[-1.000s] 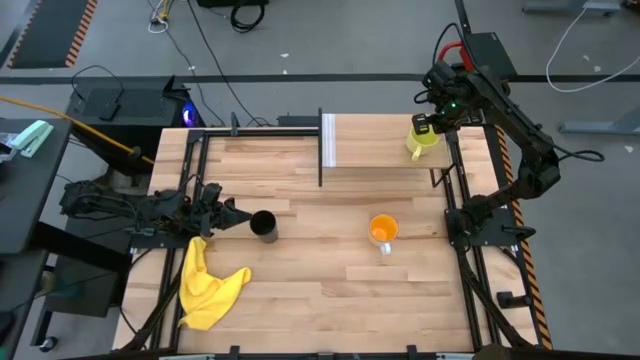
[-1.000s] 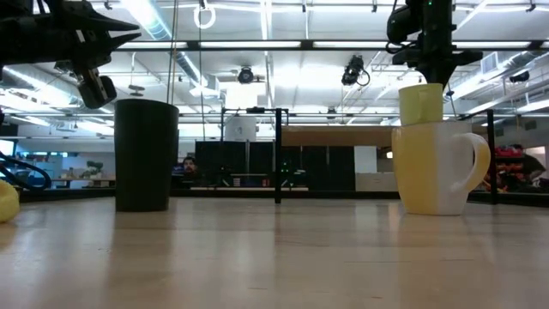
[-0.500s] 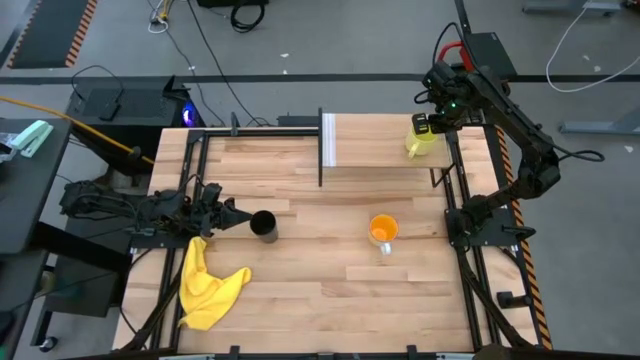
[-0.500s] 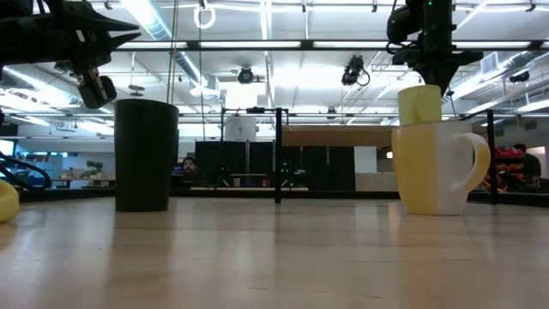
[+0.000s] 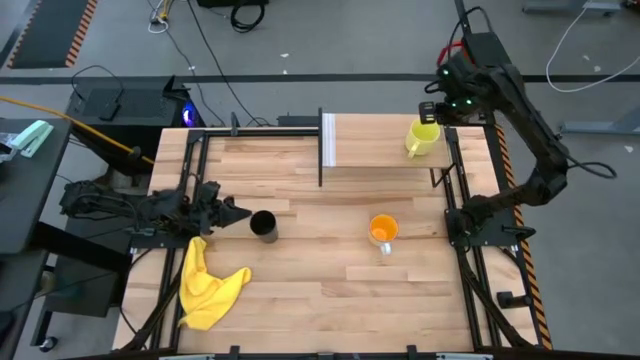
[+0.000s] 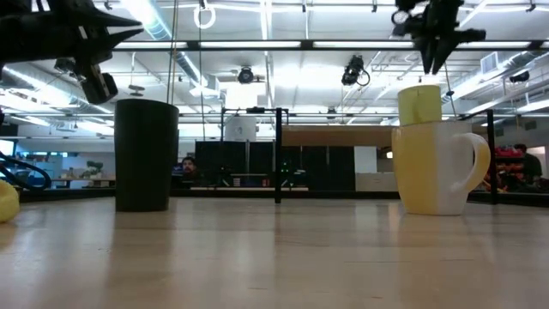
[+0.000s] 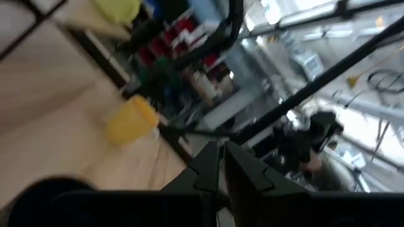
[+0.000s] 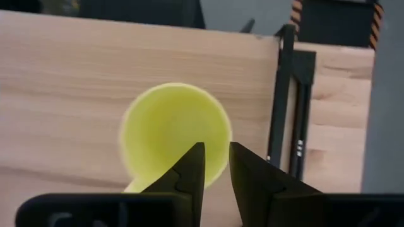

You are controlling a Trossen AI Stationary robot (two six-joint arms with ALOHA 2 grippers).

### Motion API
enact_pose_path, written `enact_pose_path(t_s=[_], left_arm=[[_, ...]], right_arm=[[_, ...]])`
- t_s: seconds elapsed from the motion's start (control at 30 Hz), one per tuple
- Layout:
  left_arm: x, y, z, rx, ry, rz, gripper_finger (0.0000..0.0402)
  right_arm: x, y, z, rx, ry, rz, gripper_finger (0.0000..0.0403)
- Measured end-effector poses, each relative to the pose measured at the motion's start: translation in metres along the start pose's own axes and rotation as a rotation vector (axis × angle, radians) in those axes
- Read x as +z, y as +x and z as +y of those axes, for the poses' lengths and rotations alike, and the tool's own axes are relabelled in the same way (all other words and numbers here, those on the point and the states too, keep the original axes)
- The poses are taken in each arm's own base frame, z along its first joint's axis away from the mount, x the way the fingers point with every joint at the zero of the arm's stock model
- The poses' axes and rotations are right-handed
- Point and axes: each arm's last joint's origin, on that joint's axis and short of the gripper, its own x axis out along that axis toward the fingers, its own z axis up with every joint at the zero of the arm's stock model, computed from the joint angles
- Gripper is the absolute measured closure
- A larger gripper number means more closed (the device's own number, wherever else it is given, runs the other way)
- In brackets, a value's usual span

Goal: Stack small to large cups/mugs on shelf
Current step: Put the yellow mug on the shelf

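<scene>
The yellow-green mug [image 5: 424, 137] stands upright on its base at the right end of the shelf [image 5: 385, 152], a pale board with a white upright panel [image 5: 328, 140]. My right gripper [image 8: 216, 148] hangs open above the mug's rim, clear of it [image 6: 436, 51]. The orange mug [image 5: 382, 230] stands on the tabletop right of centre. The black tumbler [image 5: 264, 224] stands upright at the left. My left gripper [image 5: 236, 212] is shut just left of the tumbler and higher than it [image 6: 94, 81]; I see a gap between them.
A yellow cloth [image 5: 208, 285] lies crumpled near the table's front left corner. Dark metal posts and rails [image 5: 455, 190] run along the shelf's right side and both table sides. Bare tabletop [image 5: 320, 290] spreads between the tumbler and the orange mug.
My right gripper has risen from the yellow-green mug's rim and drawn a little toward the table's far edge. The mug stays upright on the shelf where it was.
</scene>
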Motion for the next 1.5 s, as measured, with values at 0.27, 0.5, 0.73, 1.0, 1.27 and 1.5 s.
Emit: enact_pose_path(t_s=[0.27, 0.5, 0.73, 1.0, 1.27, 1.5], left_arm=[[0.019, -0.001, -0.021, -0.1, 0.067, -0.187, 0.0371], [0.046, 0.014, -0.053, 0.012, 0.27, -0.175, 0.0386], [0.06, 0.037, -0.064, 0.182, 0.369, -0.065, 0.0382], [0.062, 0.057, -0.051, 0.252, 0.347, -0.002, 0.0385], [0.059, 0.064, -0.044, 0.237, 0.275, 0.071, 0.0383], [0.059, 0.064, -0.045, 0.233, 0.273, 0.067, 0.0377]], right_arm=[[-0.057, -0.055, -0.006, 0.233, 0.016, -0.101, 0.0325], [-0.097, -0.082, -0.01, 0.381, 0.066, -0.146, 0.0353], [-0.134, -0.062, 0.041, 0.314, -0.093, -0.14, 0.0397], [-0.138, -0.011, 0.106, 0.039, -0.236, -0.173, 0.0399], [-0.101, 0.026, 0.119, -0.155, -0.261, -0.162, 0.04], [-0.084, 0.034, 0.112, -0.194, -0.252, -0.132, 0.04]])
